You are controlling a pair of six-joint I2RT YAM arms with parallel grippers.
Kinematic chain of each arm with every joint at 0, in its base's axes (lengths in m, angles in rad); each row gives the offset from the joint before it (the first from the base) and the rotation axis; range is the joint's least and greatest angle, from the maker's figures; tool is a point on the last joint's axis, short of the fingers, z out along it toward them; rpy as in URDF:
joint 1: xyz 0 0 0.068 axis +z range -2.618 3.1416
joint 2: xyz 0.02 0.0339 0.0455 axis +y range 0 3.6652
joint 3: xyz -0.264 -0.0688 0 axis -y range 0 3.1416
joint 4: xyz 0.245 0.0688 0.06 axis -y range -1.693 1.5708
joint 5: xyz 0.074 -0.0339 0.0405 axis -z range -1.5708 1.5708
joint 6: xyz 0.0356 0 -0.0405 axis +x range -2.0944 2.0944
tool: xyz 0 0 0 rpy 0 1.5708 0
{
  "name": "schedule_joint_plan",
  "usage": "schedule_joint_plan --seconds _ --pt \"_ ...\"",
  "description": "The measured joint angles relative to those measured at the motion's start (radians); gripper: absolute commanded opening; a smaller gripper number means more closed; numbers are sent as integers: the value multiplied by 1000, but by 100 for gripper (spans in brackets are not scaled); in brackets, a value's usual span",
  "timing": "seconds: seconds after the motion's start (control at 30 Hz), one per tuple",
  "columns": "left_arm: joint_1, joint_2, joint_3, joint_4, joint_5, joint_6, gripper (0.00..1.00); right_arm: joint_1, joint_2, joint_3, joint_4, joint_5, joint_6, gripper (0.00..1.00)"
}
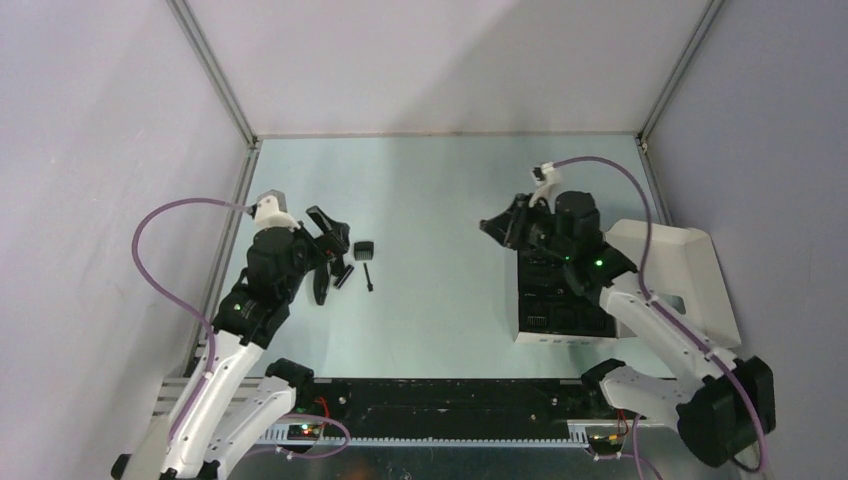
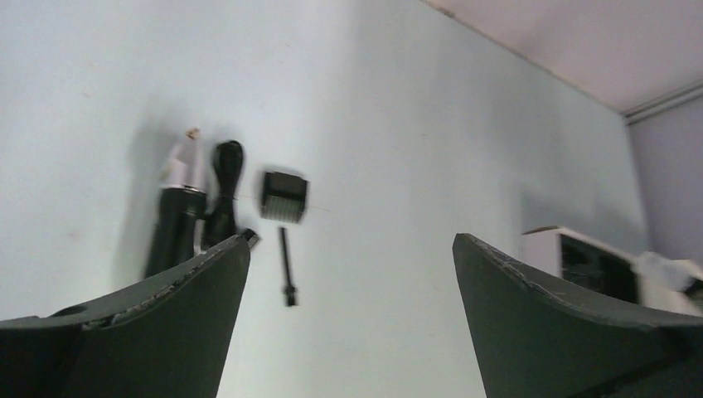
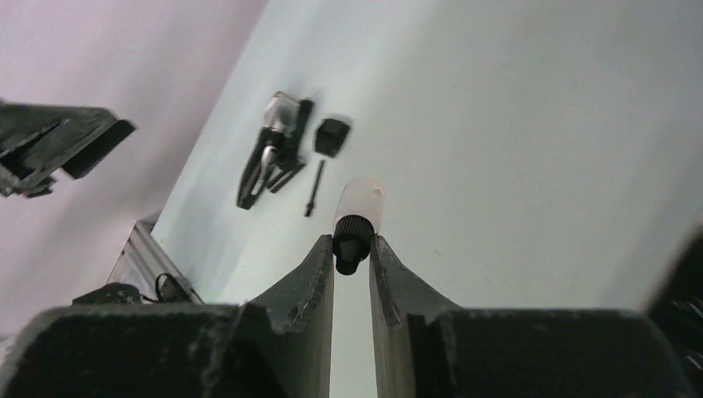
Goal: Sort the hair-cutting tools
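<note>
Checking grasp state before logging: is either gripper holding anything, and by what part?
Right gripper pinches a small pale bottle by its black cap. Left gripper is open, holding nothing.

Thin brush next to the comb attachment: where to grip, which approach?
Mid-shaft of the brush, from straight above, pinching across its thin width. It lies flat on the table, a straight stick with bare surface either side; the comb attachment sits just beyond one end.

I see a black comb attachment point(image 2: 283, 196), black brush point(image 2: 287, 267), black clipper body point(image 2: 172, 228) with pale silvery tip, whitish black-capped bottle point(image 3: 357, 214), pale green table point(image 2: 414, 124).
</note>
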Motion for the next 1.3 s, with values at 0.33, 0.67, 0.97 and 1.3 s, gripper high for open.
schedule_joint_plan --seconds 0.33,0.67,0.97,1.3 --pt "0 3 -77 32 -95 270 100 -371 -113 0 -411 -78 -18 0" --pt "0 6 -80 47 -168 421 100 -558 91 0 -475 -181 -66 0" --pt "0 -3 -80 85 -280 483 100 -583 254 1 -393 -227 -66 0" --pt "0 19 -80 107 -315 500 100 -607 291 15 -346 -274 -65 0"
